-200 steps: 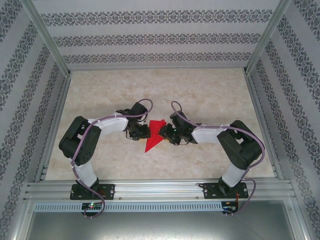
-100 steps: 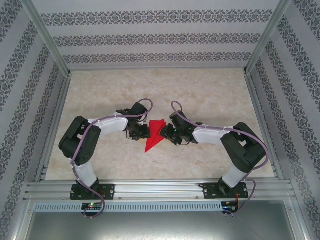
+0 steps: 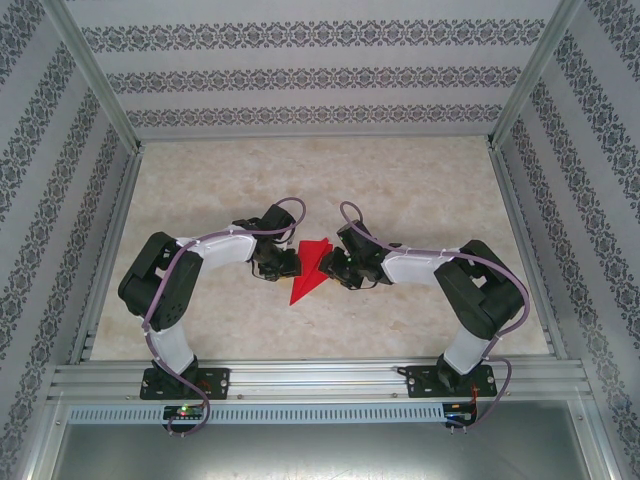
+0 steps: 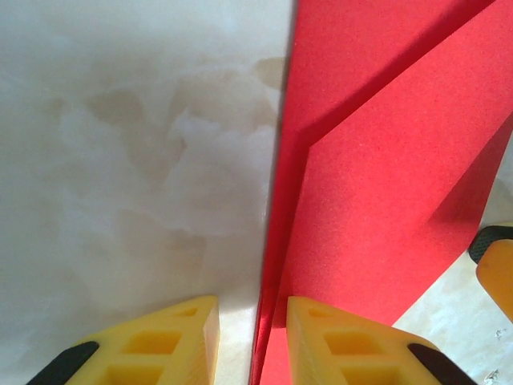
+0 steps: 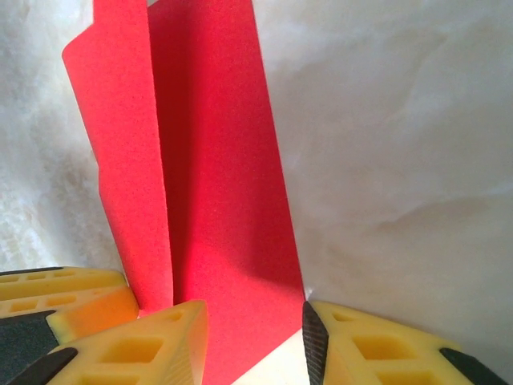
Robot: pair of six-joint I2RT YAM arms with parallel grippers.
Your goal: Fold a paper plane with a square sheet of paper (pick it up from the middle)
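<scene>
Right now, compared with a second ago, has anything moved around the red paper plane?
Barely. The right arm swayed slightly outward and back, leaving the right pincer in the same place beside the paper plane. Nothing was gripped or released. The left pincer and the plane stayed where they were.

Pale marbled tabletop [image 3: 400,180] inside damask-striped walls [image 3: 320,75], aluminium frame rails [image 3: 320,380].

Top external view: high behind the arm bases [image 3: 185,380], looking down over the whole worktop [image 3: 400,180]. Wrist views: close, low over the worktop, facing inward from opposite sides onto the shared paper plane [image 3: 308,272]
</scene>
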